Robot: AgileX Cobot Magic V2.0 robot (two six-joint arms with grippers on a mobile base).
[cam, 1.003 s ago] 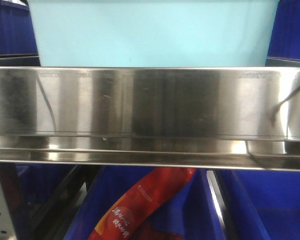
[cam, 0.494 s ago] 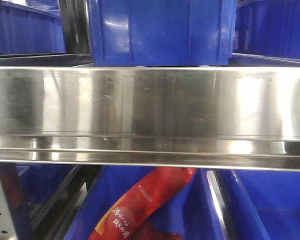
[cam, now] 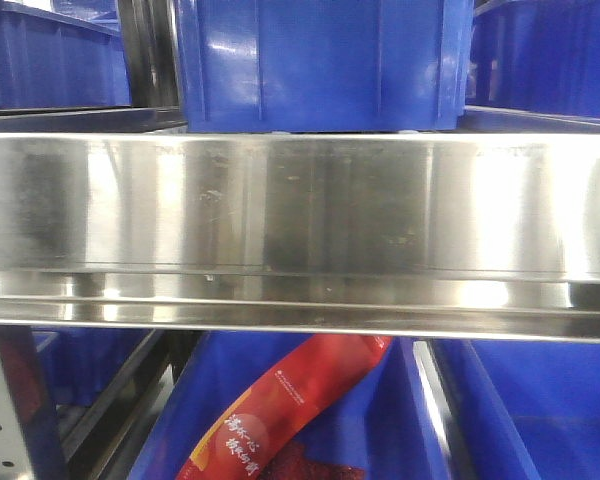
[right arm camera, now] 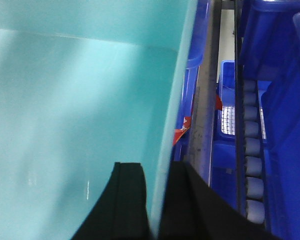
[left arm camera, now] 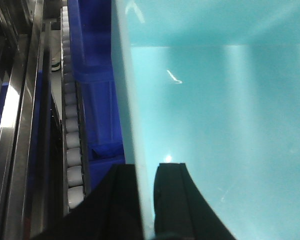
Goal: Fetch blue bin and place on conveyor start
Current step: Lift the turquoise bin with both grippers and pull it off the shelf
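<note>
Left wrist view, from its left edge: we see brushed steel rails (left arm camera: pixel 12 130) running lengthwise, then one track of white cylindrical rollers (left arm camera: pixel 72 145), then a glossy, dark royal-blue crate wall (left arm camera: pixel 95 95). Next comes the blue bin (left arm camera: pixel 215 115), pale aqua, smooth plastic with a soft sheen, its thin side wall seen edge-on. The left hand (left arm camera: pixel 144 202) has its two black fingers (left arm camera: pixel 172 200) closed onto that wall, one outside the tub and one inside, with nothing but the wall between them. On the exterior front-facing view we start at a perforated upright post (cam: pixel 5 410) low on the left. The shelf rail (cam: pixel 300 220), a broad band of polished stainless steel streaked with reflections, spans the whole width. Above it we count three ribbed crates (cam: pixel 320 60) in dark blue; the middle one stands on the shelf right behind the rail. Below the rail one red packet (cam: pixel 280 410), shiny with white characters, lies slantwise in a lower crate (cam: pixel 400 420). On the right wrist view the aqua tub fills the left and middle. The right hand (right arm camera: pixel 157 200) pinches the tub's wall in the same way, two black fingers clamped on either face. Right of it we see one steel strip (right arm camera: pixel 205 100), a single row of grey rollers (right arm camera: pixel 252 150) and dark blue tubs (right arm camera: pixel 285 100). Both hands thus hold the bin beside the rack.
</note>
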